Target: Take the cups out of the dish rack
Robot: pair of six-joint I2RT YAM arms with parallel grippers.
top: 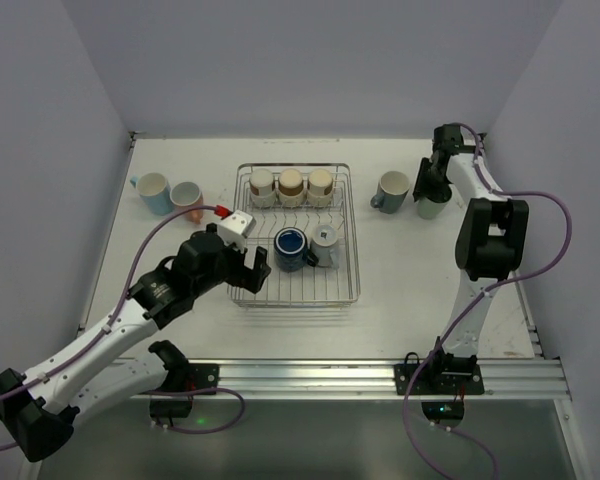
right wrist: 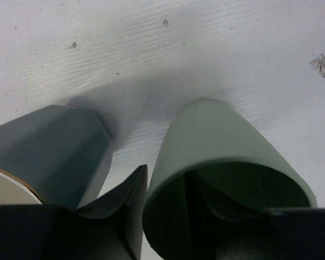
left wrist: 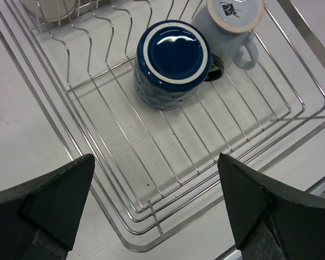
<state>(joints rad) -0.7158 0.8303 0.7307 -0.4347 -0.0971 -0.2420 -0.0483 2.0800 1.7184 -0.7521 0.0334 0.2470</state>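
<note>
Left fingers (left wrist: 49, 200) gape wide above the silver wire dish rack (left wrist: 168, 162), mid tabletop (right wrist: 151, 43), with the glossy upturned navy cup (left wrist: 172, 59) just beyond them; right fingers (right wrist: 119, 216) open astride the smooth sage-green cup's wall, beside a grey cup (right wrist: 54, 146), near the far right corner

Whole worktop (top: 400, 290) viewed from above near edge. Dish rack (top: 300, 285) shared with left wrist, viewed close, downward. Right wrist closest, far-right corner.

Silver rack (left wrist: 168, 162), navy mug (left wrist: 172, 62), sage cup (right wrist: 227, 157), grey mug (right wrist: 54, 146).
</note>
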